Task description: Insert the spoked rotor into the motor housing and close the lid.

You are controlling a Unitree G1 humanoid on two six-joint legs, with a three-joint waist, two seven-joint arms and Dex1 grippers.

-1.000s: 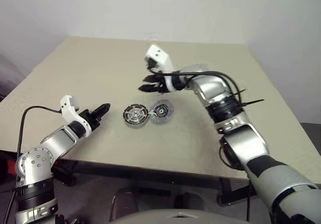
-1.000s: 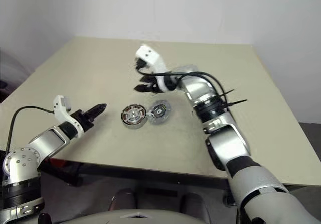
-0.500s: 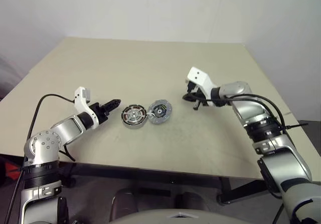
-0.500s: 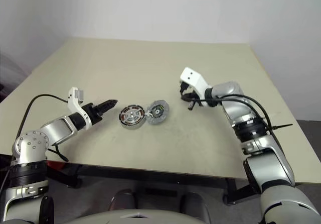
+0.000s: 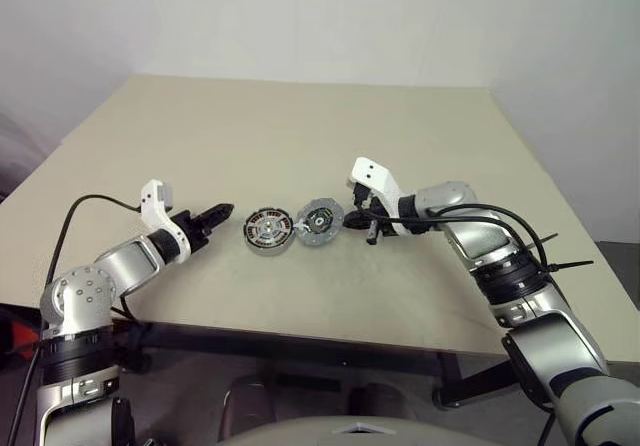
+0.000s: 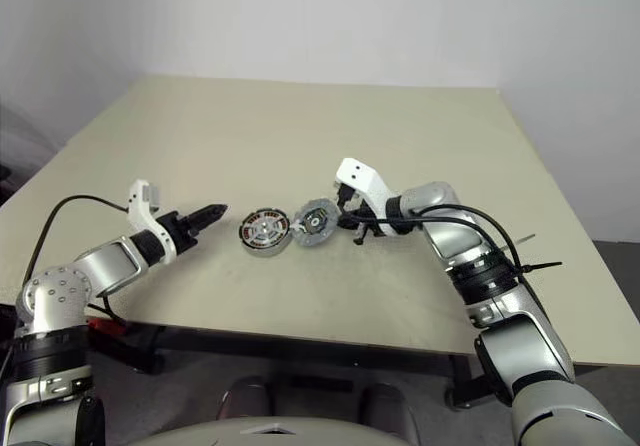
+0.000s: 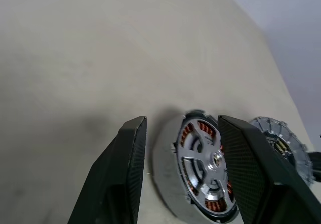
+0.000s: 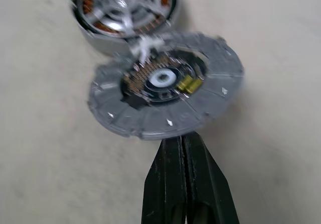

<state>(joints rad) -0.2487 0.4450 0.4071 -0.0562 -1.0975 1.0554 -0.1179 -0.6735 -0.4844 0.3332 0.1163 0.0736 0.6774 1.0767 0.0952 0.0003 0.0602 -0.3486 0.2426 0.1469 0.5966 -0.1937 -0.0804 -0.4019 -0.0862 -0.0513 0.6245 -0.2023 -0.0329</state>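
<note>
A beige table (image 5: 300,136) stands against a plain white wall (image 5: 320,16); its top carries two round motor parts side by side near the middle.

The part on the robot's left is a silvery round motor housing (image 5: 268,231). Copper-brown windings of the spoked rotor (image 7: 210,204) show through the openings of a spoked silver face plate on it, so the rotor sits inside the housing. In the left wrist view the assembly lies flat on the table.

The part on the robot's right is a grey disc, the lid (image 5: 321,223). In the right wrist view it shows radial ribs, a white centre hub and a small yellow component beside the hub. Its edge nearest the housing rests against or over the housing rim, so it lies slightly tilted.

Left gripper (image 5: 213,216): fingers parted, empty, pointing at the housing from just beside it. In the left wrist view the two fingers (image 7: 125,174) frame the housing without touching it.

Right gripper (image 8: 183,158): fingers pressed together, holding nothing. The tips stand at the lid's rim on the side away from the housing; contact cannot be determined.
</note>
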